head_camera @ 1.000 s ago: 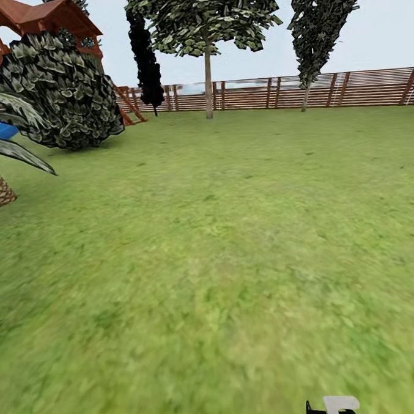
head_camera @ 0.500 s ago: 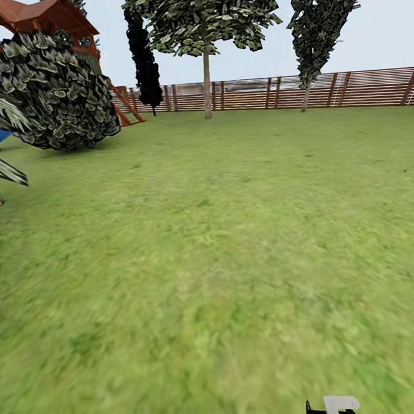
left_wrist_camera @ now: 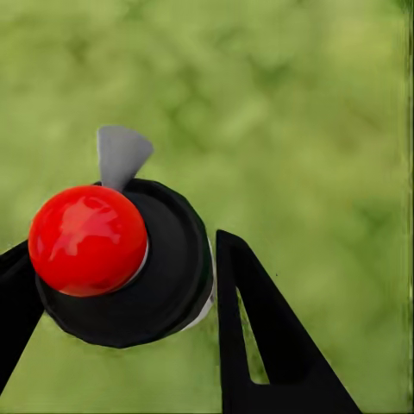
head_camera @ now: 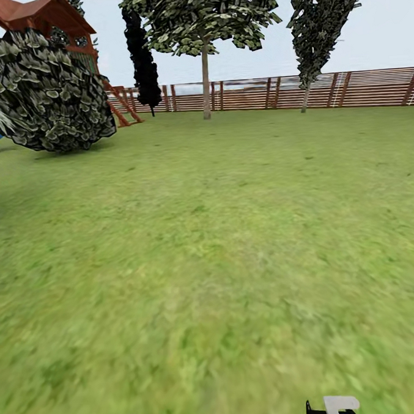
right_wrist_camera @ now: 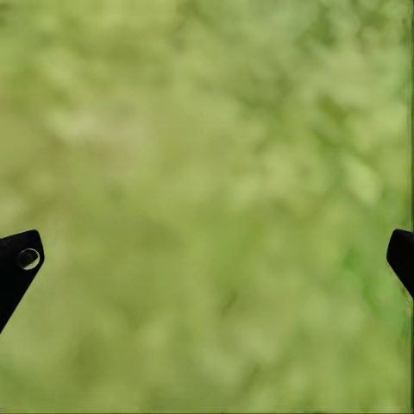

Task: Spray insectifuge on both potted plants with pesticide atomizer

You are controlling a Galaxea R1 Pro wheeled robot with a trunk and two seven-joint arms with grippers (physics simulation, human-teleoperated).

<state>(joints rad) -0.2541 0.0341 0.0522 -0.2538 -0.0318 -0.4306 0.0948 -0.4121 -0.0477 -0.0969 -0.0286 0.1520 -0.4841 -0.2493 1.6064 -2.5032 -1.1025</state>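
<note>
One round dark bush (head_camera: 44, 91), one wooden play tower (head_camera: 30, 15), three trees along one slatted fence (head_camera: 322, 91), one red-capped dark bottle (left_wrist_camera: 121, 259) between two black fingers (left_wrist_camera: 259, 336)

The lawn (head_camera: 233, 242) runs back to the fence (head_camera: 322, 91) along its far edge; trees (head_camera: 202, 23) stand before the fence; a bush (head_camera: 44, 94) at the far left, play tower (head_camera: 30, 15) behind it.

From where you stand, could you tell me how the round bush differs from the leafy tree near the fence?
The round bush carries foliage down to the grass, no trunk showing; the leafy tree holds its crown high on a bare trunk. The bush stands nearer; the tree by the fence. Both have speckled leaves.
</note>
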